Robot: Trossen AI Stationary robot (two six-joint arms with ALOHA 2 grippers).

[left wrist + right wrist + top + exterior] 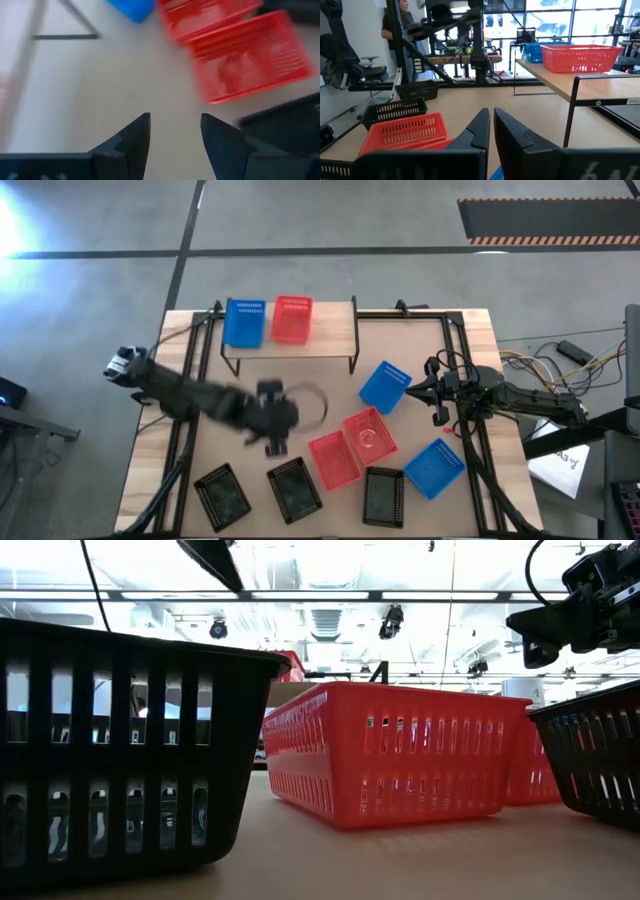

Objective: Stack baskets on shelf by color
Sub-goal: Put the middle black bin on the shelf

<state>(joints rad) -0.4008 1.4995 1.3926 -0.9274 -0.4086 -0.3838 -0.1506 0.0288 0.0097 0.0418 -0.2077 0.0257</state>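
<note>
The shelf [330,332] stands at the table's far side with one blue basket [243,322] and one red basket [291,318] side by side on its plank. On the tabletop rest two blue baskets [385,386] [435,467], two red ones [369,432] [334,459] and three black ones [222,495] [294,486] [384,495]. My left gripper [275,442] [175,124] hangs open over bare table, left of the red baskets and above the middle black one. My right gripper [438,395] [491,119] is shut, raised at the table's right side beside the far blue basket.
Black frame rails [196,380] run along the table's left and right sides. Bare wood lies between the shelf and the near row of baskets. Cables [530,365] trail off the right edge. A person [395,25] stands in the room beyond the table.
</note>
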